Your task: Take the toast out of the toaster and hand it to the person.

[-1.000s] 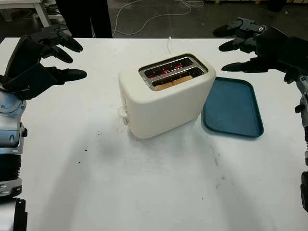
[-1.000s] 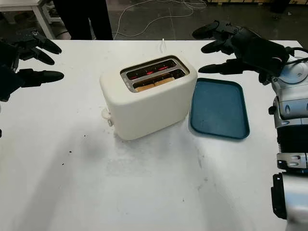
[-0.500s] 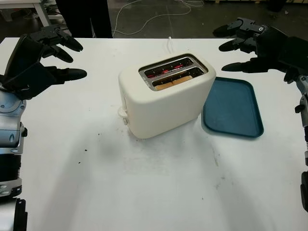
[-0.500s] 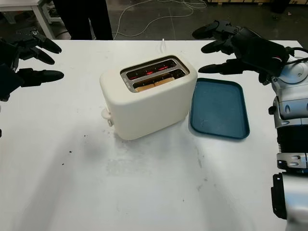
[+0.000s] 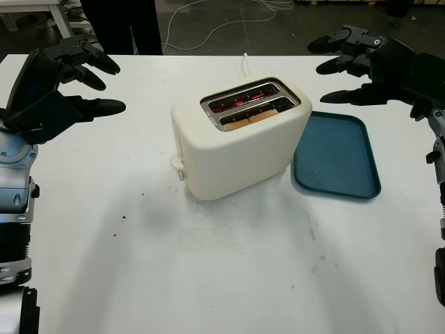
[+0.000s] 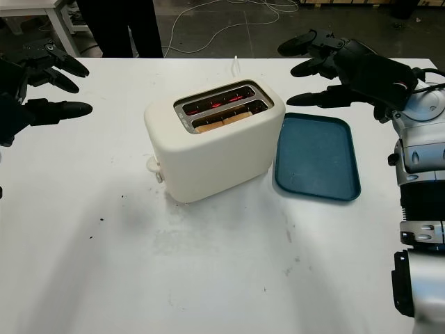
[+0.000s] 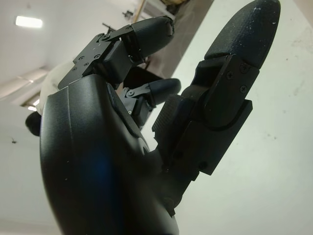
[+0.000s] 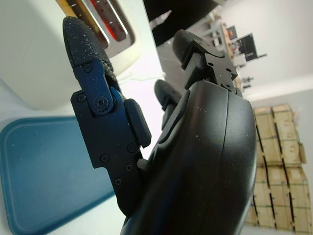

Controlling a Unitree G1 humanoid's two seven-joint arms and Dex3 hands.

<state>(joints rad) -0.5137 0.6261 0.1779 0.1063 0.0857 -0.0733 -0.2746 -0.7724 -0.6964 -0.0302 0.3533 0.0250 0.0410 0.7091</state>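
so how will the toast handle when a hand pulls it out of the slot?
The toast sits low in the toaster, only its top edge showing, so grip area looks small. The other slot glows red, so it is probably hot and stiff, perhaps brittle under a hard pinch. It should be light. Both hands, left and right, are open, off to the sides.

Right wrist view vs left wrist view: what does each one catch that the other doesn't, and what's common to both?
Right wrist view alone: the toaster with its slots glowing red, the blue tray beside it, and stacked crates in the background. Left wrist view alone: a ceiling light. Shared: each looks past its own black hand, the right hand and the left hand, both open and holding nothing, raised over the white table.
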